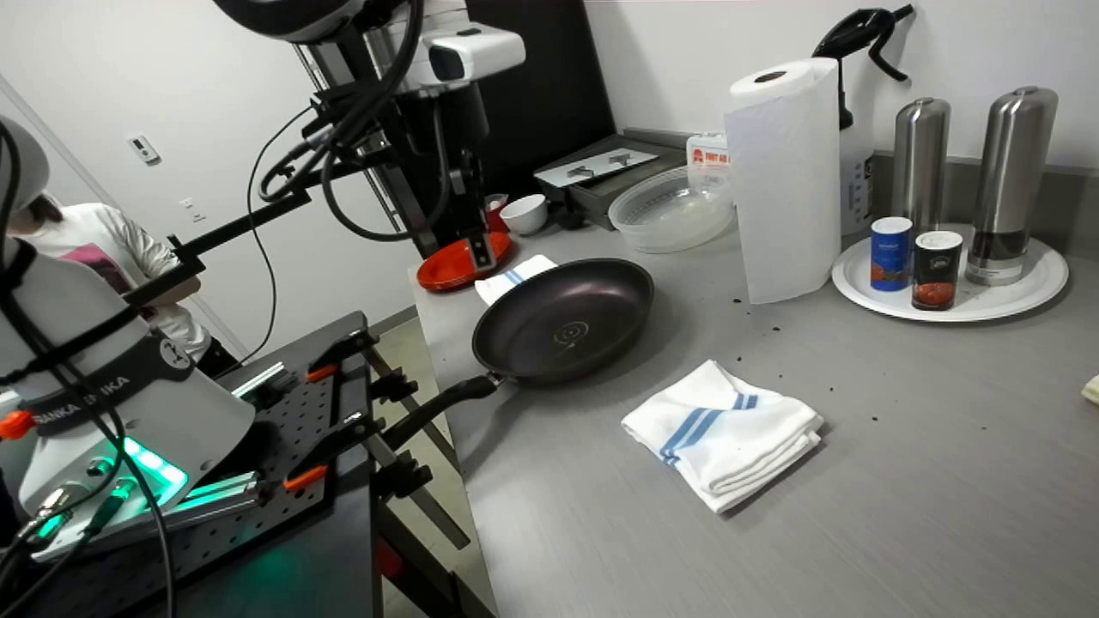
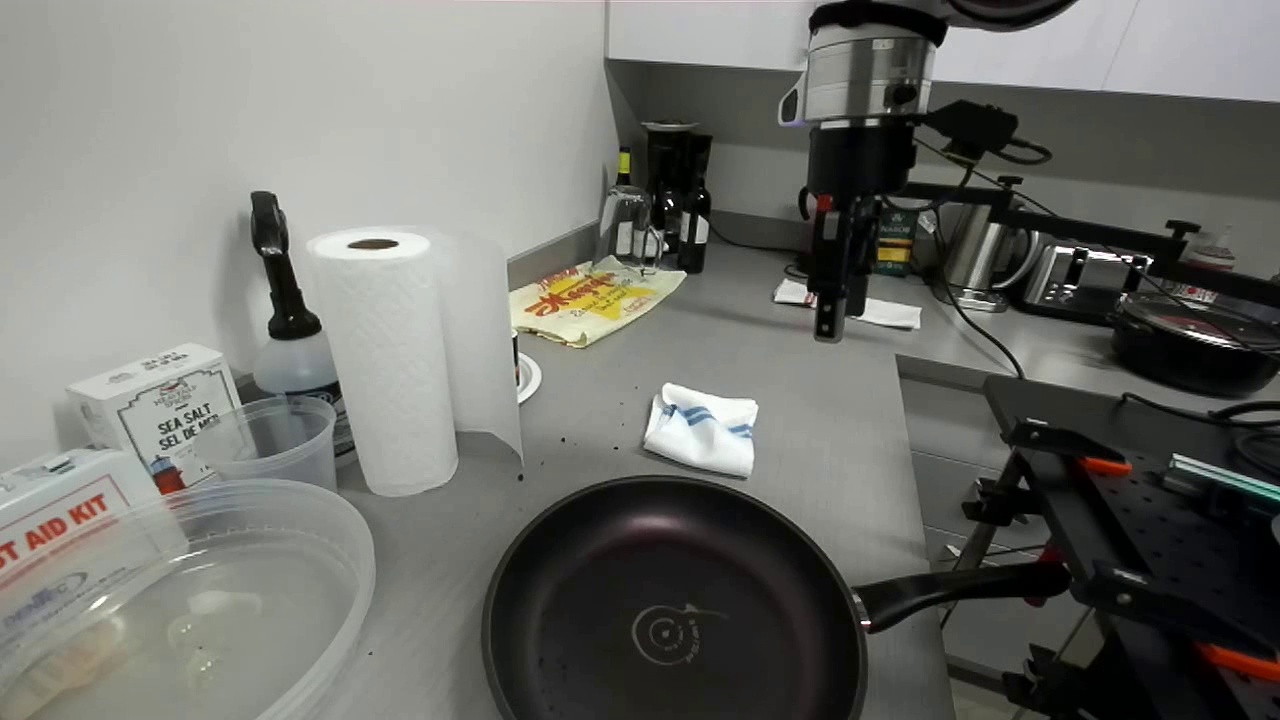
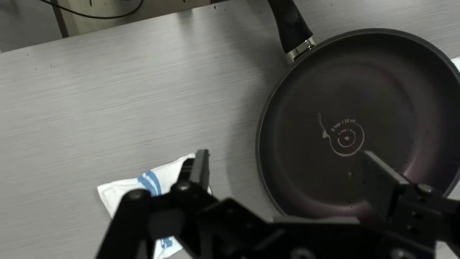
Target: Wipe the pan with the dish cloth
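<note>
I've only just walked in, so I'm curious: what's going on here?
A robot arm seems meant to wipe the black frying pan with a dish cloth, but it is handling nothing right now. Its gripper hangs open and empty above the counter. The pan sits there, its handle reaching past the edge; the cloth lies folded nearby, not touching it.

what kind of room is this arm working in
Probably a kitchen or kitchenette: a toaster and a metal kettle show in an exterior view, and a black frying pan rests on the gray counter.
</note>
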Robot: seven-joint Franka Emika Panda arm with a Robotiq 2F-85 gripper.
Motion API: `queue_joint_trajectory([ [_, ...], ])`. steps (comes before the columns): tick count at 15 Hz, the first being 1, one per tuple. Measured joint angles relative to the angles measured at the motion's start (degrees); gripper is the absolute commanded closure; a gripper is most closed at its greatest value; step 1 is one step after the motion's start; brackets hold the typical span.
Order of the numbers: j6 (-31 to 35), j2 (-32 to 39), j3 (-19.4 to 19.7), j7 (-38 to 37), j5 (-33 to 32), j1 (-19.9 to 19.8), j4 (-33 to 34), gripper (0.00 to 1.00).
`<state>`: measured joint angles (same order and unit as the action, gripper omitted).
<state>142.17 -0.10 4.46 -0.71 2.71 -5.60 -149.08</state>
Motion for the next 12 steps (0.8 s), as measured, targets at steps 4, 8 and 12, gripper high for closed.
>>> queue_joint_trajectory([
  [4,-0.06,-3.05,0.28,0.74,0.75,-0.08,-2.85,0.0],
  [8,-2.26,-6.07,0.32,5.14,5.27,0.11,-4.76,0.0],
  [12,-6.08,-9.26,0.65,12.06,11.29,0.91,-6.39,0.0],
])
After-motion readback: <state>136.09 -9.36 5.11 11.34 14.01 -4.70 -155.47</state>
